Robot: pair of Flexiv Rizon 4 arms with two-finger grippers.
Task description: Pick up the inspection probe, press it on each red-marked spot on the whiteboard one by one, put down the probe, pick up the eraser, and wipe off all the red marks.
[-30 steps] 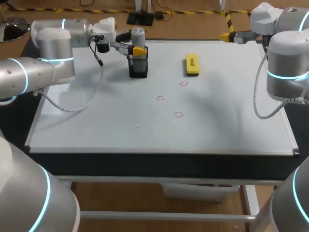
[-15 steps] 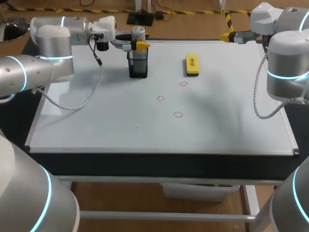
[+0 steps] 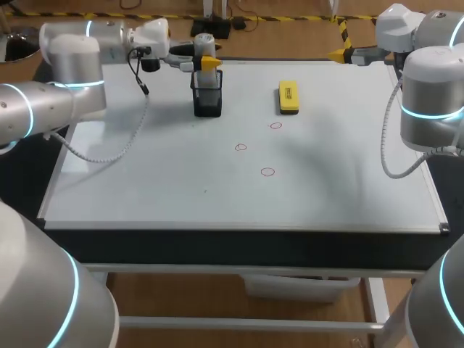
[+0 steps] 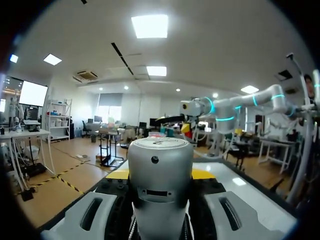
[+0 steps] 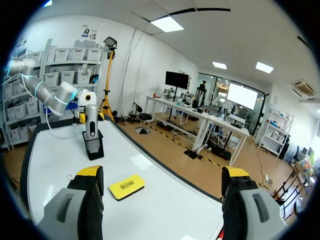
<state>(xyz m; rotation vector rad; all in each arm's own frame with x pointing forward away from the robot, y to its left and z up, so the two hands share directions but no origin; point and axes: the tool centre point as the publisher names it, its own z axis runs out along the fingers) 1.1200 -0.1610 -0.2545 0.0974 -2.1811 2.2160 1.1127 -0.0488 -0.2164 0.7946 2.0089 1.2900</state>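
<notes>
Head view shows left fingers (image 3: 209,64) clamped on the grey cylindrical inspection probe (image 3: 205,48) at the mouth of the black box holder (image 3: 207,98) on the whiteboard counter (image 3: 145,181), right fingers (image 5: 85,200) apart and empty, so I judge only the pickup begun: three red ring marks (image 3: 267,172) unpressed, yellow block eraser (image 3: 288,97) untouched near them.

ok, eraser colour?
Yellow. The eraser shows best in the right wrist view.
</notes>
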